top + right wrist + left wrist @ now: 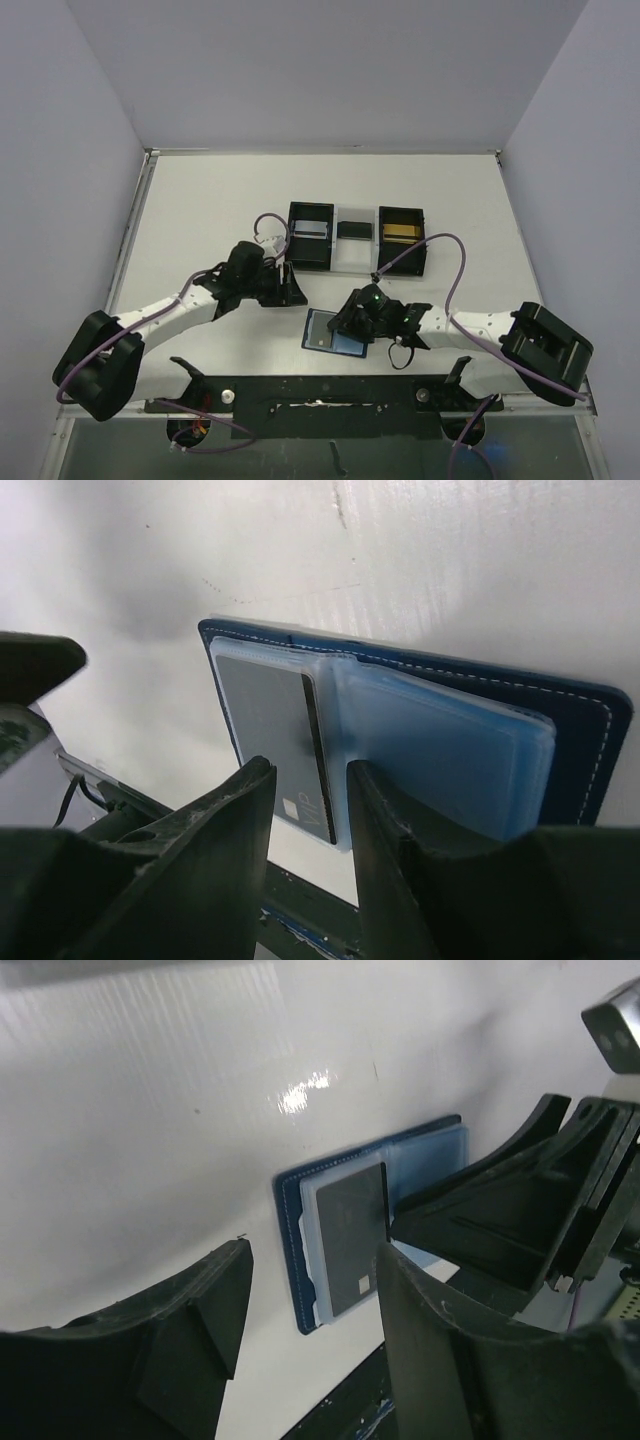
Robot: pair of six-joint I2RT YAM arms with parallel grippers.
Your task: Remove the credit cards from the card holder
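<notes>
Blue card holder (pixel 321 331) spread flat, long axis left-right | left gripper (pixel 315 1285) gaping, empty | right gripper (pixel 310 770) narrowly parted above it

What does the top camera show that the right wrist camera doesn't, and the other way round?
Only the top view: the black boxes beyond the card holder, one holding a gold card.
Only the right wrist view: the holder's clear sleeves, a dark card tucked in one, and white stitching along the holder's edge.
Both: the open blue holder lying on the white table, with the right gripper over it, fingers a narrow gap apart.
</notes>
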